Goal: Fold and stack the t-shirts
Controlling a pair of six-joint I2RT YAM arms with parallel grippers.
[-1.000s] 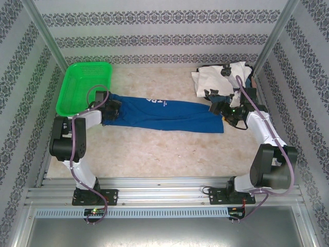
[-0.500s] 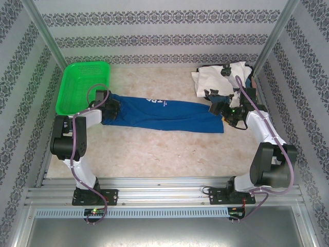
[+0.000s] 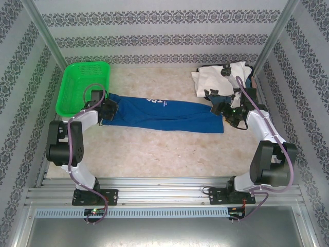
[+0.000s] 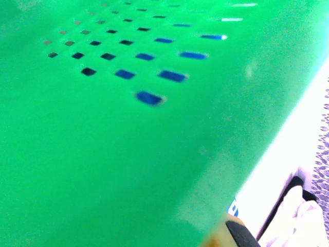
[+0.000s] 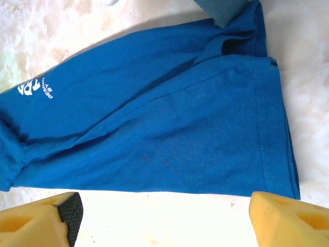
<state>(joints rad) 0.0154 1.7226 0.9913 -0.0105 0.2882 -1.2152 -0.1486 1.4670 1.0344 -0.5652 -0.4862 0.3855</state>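
The royal-blue t-shirt [image 3: 164,116] is laid lengthwise across the bench [image 3: 154,154]. Its left end is covered by the closed left claw [image 3: 109,109], just beside the green basket [image 3: 77,87]; whether cloth is pinched cannot be told. The right claw [image 5: 164,218] is held wide open over the hem, near the crumpled white t-shirt [image 3: 221,80].

Walls [image 3: 154,31] papered in grey ornamental bands; beige marbled tabletop [image 3: 164,149] (bright, even light); aluminium corner posts [image 3: 43,36]; metal rails [image 3: 164,188] along near edge.
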